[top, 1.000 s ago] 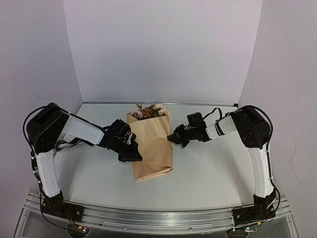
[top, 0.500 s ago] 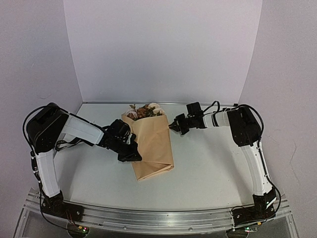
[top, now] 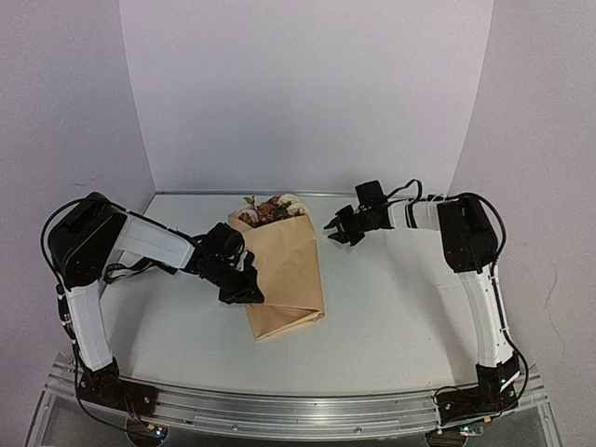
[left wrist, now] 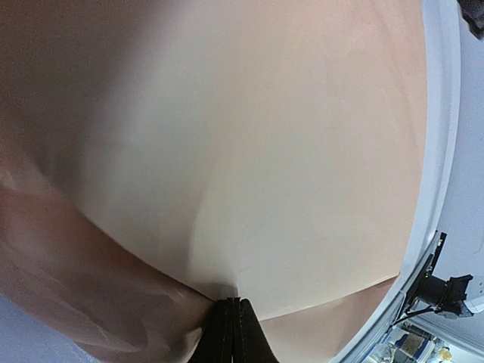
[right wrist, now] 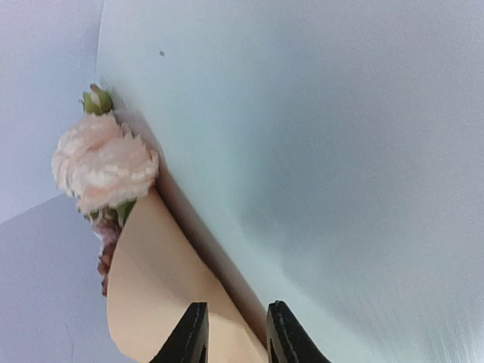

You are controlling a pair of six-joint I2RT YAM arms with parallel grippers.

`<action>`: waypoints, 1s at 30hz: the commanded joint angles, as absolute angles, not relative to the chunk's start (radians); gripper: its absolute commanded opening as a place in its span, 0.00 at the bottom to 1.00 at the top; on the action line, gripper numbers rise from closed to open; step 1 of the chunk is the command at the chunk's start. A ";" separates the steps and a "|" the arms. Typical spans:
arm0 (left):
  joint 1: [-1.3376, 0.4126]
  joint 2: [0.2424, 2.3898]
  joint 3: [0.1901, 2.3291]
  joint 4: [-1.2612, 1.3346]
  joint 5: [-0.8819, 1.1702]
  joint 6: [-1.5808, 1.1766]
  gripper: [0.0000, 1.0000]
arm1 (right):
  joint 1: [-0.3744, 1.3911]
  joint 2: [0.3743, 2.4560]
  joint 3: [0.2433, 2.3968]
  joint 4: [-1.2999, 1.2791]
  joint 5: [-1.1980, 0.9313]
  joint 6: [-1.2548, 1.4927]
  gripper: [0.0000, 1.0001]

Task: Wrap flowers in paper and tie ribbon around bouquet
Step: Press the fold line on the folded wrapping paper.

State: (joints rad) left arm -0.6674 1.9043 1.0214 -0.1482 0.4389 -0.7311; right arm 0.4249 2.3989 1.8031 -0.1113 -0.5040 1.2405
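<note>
The bouquet lies on the table as a tan paper (top: 284, 275) cone, wide end toward the back. The flowers (top: 273, 209), cream, pink and brown, stick out of that end. My left gripper (top: 250, 291) is shut on the paper's left edge; the left wrist view shows the paper (left wrist: 249, 136) puckered at the pinched tips (left wrist: 233, 302). My right gripper (top: 333, 230) hangs open just right of the cone's top corner, holding nothing. The right wrist view has a cream bloom (right wrist: 104, 160) and the paper's edge (right wrist: 159, 302) beyond the parted gripper (right wrist: 236, 310). The ribbon lies on the table at the left, partly behind my left arm.
White walls close the table (top: 400, 298) in at the back and both sides. A metal rail (top: 298, 410) with both arm bases runs along the near edge. A black bracket and cables (left wrist: 446, 291) show past the paper in the left wrist view.
The right gripper has opened and drawn back and to the right, off the paper. The cone's top has shifted slightly left. The left gripper has stayed shut in place.
</note>
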 commanded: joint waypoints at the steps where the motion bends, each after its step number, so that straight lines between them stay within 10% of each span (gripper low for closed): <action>1: -0.661 1.849 1.058 -0.192 0.428 -0.726 0.04 | 0.463 2.067 1.639 -0.190 -0.491 1.050 0.31; 30: -0.617 1.651 0.851 0.019 0.625 -0.829 0.11 | 0.817 2.047 1.127 0.192 -0.530 1.219 0.23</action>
